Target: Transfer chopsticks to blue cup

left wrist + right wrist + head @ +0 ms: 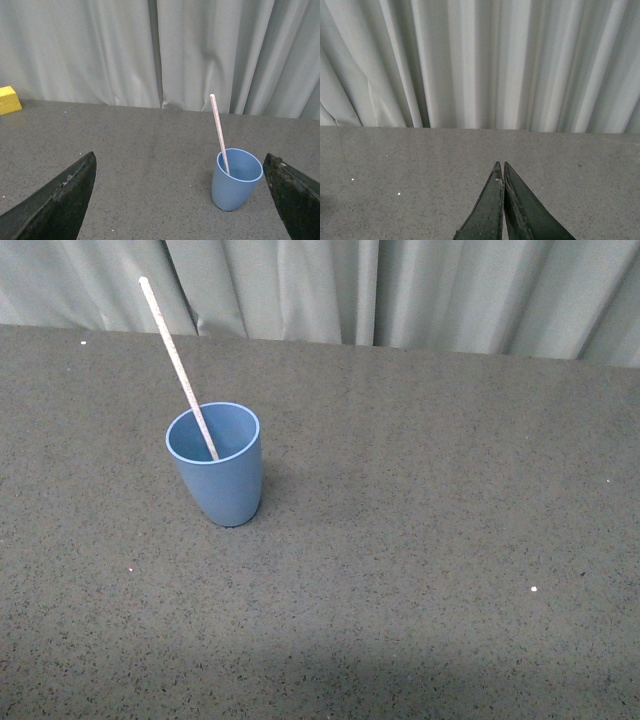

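The blue cup (216,464) stands upright on the dark speckled table, left of centre in the front view. The pale chopstick (177,364) stands in it, leaning up and to the left, its upper half above the rim. Neither arm shows in the front view. In the left wrist view the cup (236,180) with the chopstick (219,132) stands ahead of my left gripper (180,167), nearer one finger; the gripper is open wide and empty. My right gripper (500,165) is shut and empty over bare table.
A grey curtain (400,290) hangs along the table's far edge. A yellow block (9,99) lies at the table's far side in the left wrist view. The dark table (450,540) stretches to the right of the cup.
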Action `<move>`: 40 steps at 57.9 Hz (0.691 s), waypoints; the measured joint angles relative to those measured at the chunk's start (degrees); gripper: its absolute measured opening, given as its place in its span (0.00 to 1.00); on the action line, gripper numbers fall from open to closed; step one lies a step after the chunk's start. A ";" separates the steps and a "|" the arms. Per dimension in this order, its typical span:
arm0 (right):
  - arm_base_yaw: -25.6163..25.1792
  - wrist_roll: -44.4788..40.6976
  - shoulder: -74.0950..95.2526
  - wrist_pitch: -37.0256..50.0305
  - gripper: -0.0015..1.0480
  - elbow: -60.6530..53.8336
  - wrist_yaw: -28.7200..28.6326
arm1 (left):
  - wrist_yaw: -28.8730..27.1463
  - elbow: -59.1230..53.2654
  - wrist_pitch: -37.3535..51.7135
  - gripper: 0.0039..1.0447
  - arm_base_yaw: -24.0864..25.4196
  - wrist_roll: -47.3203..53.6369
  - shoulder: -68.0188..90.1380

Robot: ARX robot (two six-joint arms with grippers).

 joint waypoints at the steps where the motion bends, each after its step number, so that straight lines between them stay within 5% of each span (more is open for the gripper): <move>1: 0.00 0.00 -0.28 -0.26 0.01 0.00 0.00 | 0.00 0.00 0.00 0.94 0.00 0.00 0.00; 40: 0.00 0.00 -13.60 -13.33 0.01 0.00 -0.02 | 0.00 0.00 0.00 0.94 0.00 0.00 0.00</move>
